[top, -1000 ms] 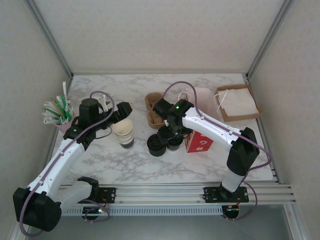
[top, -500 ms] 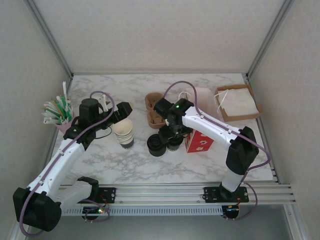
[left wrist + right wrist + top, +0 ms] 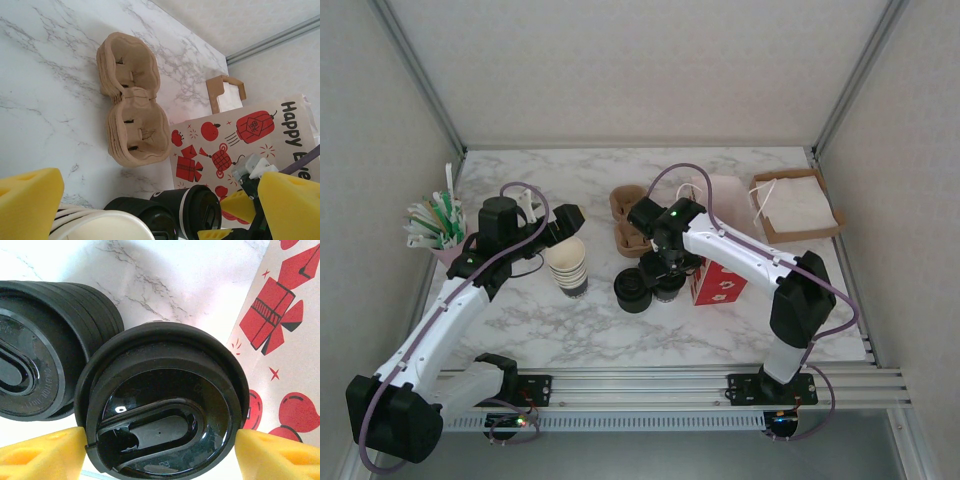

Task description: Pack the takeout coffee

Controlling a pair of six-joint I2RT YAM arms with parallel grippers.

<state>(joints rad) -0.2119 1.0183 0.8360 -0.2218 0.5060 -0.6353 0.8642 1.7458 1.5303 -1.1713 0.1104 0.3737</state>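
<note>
coffee spot: the takeout coffee (image 3: 165, 410) stands on the worktop (image 3: 570, 320) just beside the red bag (image 3: 720, 285), on the bag's left-arm side, squeezed between the bag and the lid stack (image 3: 631, 291).

which way from the tool: straight under your right end effector (image 3: 668, 268). The wrist view looks right down on the black lid, with a yellow pad at each side of the rim.

cup axis: upright, so the pinch goes across the lid and the lift is straight up.

right end effector state: jaws fairly wide and straddling the lid, pads right at the rim. Honestly can't tell if they're squeezing it or just next to it.

left end effector (image 3: 563, 220) state: jaws wide, holding nothing, parked over by the cream cups (image 3: 567, 265), well away from the bag. So it's the right arm's job.

in the way: the lid stack nearly touches the cup on the side away from the bag, and the bag wall crowds the other pad. I'd guess a sloppy squeeze nudges one of them.

where it probably goes: the cup carriers (image 3: 628, 222) lie just behind the bag's far left corner, pockets facing up.
</note>
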